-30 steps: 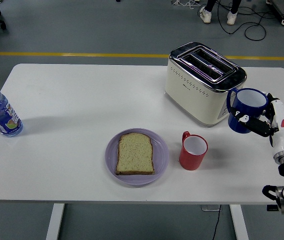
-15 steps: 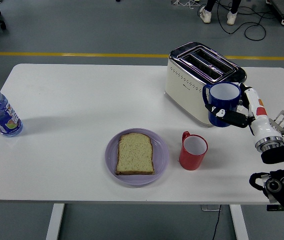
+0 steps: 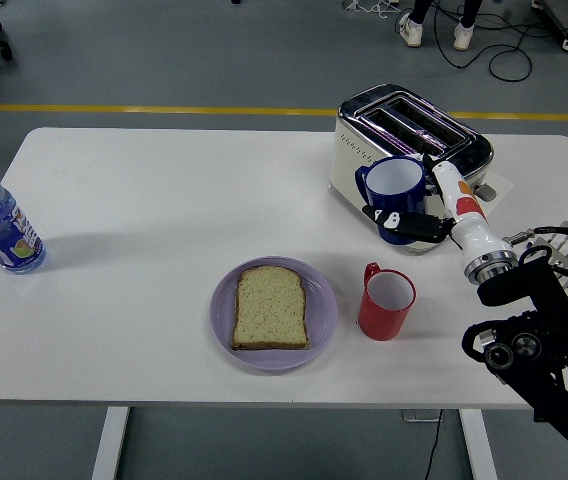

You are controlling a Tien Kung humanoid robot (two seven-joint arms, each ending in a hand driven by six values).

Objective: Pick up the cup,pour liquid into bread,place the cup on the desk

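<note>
head view: right hand [image 3: 411, 222] clasped blue cup [image 3: 396, 197], lifted and upright; pouring onto bread [image 3: 270, 307] and set-down remained.

Right arm [image 3: 534, 340]: black jointed housings, round silver collar at wrist. Right hand [image 3: 434, 212]: white shell, red-orange marking, black fingers [image 3: 404, 222].

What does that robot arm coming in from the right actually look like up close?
Only the right arm shows. Its lower part is bulky black machinery with round joints and a looping black cable near the wrist. A silver metal ring joins it to a slim white forearm section with a red-orange marking. The right hand has black fingers with small white patches.
</note>
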